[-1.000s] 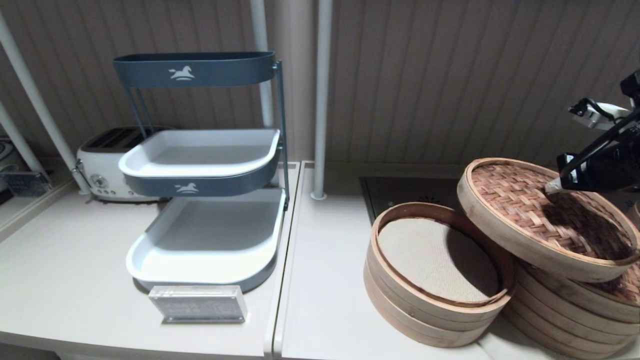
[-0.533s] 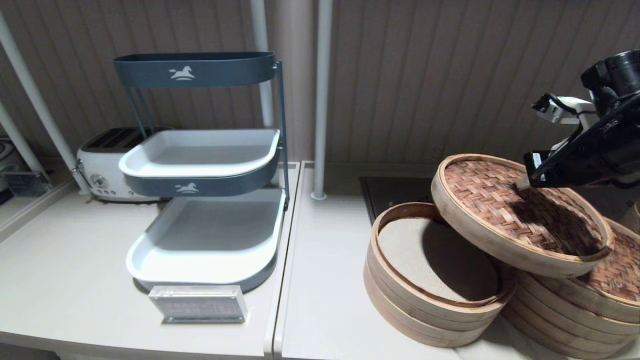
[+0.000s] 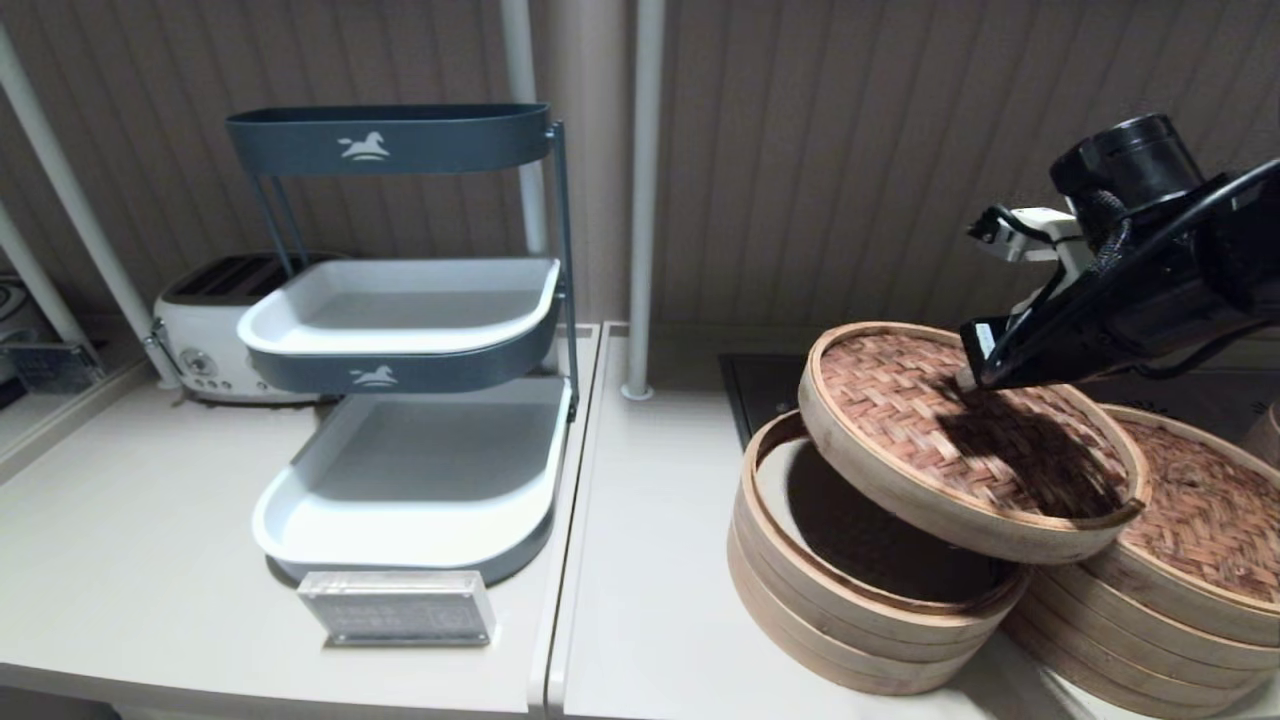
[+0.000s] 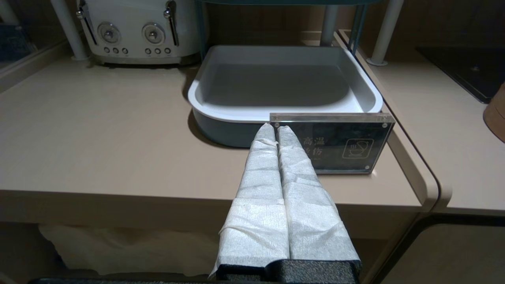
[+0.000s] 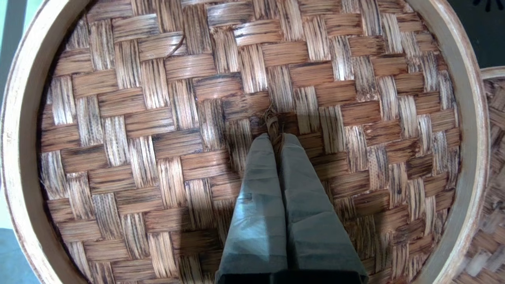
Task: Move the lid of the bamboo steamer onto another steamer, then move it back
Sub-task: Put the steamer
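Note:
My right gripper (image 3: 968, 382) is shut on the tiny centre loop (image 5: 271, 122) of the bamboo steamer lid (image 3: 890, 415). The lid hangs tilted in the air, its low edge toward the front right. It hovers over the back right of the open bamboo stack with a cream liner (image 3: 800, 600) and still overlaps the left edge of the other steamer (image 3: 1190, 530). That steamer stands at the right with its darker reddish-brown lid on. In the right wrist view the held lid (image 5: 158, 118) fills the picture. My left gripper (image 4: 275, 127) is shut and parked before the counter's front edge.
A blue-and-white three-tier rack (image 3: 400, 400) stands on the left counter with an acrylic sign (image 3: 398, 606) in front of it. A white toaster (image 3: 200, 340) sits behind the rack. Two white poles (image 3: 640, 200) rise at the back, and a black hob (image 3: 790, 385) lies behind the steamers.
My right gripper has carried the lid leftward, off the right steamer and over the open stack. The right steamer's darker lid is now mostly uncovered.

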Available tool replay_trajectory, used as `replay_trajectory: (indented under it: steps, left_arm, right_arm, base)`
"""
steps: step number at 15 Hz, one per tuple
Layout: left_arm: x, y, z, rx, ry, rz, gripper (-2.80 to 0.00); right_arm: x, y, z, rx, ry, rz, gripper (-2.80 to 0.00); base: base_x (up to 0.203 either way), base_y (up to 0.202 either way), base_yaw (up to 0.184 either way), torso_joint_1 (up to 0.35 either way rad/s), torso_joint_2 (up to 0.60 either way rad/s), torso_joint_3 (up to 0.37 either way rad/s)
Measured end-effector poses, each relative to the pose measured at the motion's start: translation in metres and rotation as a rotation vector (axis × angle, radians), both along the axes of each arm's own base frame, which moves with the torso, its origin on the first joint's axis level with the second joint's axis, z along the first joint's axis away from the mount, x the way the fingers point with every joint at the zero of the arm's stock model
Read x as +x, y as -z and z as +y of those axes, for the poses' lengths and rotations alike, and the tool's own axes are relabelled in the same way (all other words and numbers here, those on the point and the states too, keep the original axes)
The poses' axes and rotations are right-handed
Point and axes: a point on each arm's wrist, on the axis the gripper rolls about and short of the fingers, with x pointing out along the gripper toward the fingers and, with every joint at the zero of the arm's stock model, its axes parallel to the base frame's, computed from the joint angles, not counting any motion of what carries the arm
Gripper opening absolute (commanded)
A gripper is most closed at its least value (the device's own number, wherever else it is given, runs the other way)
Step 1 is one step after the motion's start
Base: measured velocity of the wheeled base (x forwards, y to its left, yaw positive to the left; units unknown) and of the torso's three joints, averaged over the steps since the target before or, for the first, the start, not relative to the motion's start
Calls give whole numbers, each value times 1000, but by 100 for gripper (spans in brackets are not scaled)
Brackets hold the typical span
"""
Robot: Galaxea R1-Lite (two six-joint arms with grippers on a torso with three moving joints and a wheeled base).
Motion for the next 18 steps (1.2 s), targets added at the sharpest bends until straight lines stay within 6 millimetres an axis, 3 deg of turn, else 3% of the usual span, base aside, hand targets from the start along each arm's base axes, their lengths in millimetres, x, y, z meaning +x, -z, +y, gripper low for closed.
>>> replay_trajectory:
  steps: [8,18]
  left_arm:
    - [0,0,0,0,1,-1,-280]
    - [0,0,0,1,0,0,-280]
  right_arm:
    - [3,13,37,-14,-62,34,-280]
    - [13,34,44,-25,-63,101,-280]
  base:
    - [0,0,0,0,0,0]
    - [0,0,0,0,0,0]
